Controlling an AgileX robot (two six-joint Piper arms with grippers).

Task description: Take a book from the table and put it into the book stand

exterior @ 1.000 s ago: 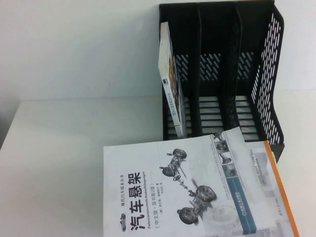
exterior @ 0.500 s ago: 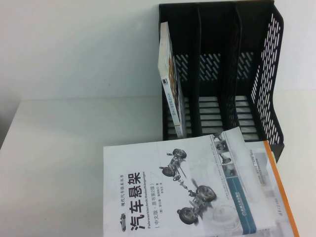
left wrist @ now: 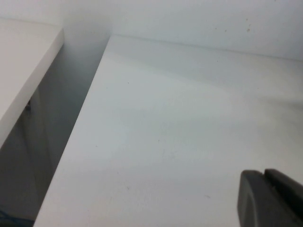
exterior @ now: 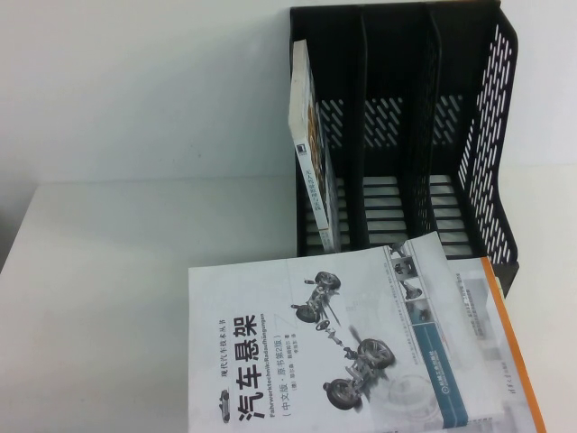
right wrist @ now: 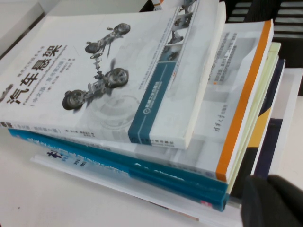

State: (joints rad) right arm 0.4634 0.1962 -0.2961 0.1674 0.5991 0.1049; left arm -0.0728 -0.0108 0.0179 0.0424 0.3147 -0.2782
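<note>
Nothing has shifted since a second ago. The thin half-white paperback book (exterior: 311,158) stands tilted in the black slotted book stand's (exterior: 487,162) leftmost compartment on the white desk (exterior: 108,271); it may slide flatter. Left claw (left wrist: 272,198) and right claw (right wrist: 274,201) hover low, grip state unclear.

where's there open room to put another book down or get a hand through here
Bare table lies left of the white book that tops the stack and left of the book stand. The stand's middle and right compartments are free; the book fills its left one. The stack crowds the stand's front. The left gripper hovers over bare tabletop, the right gripper beside the stack.
</note>
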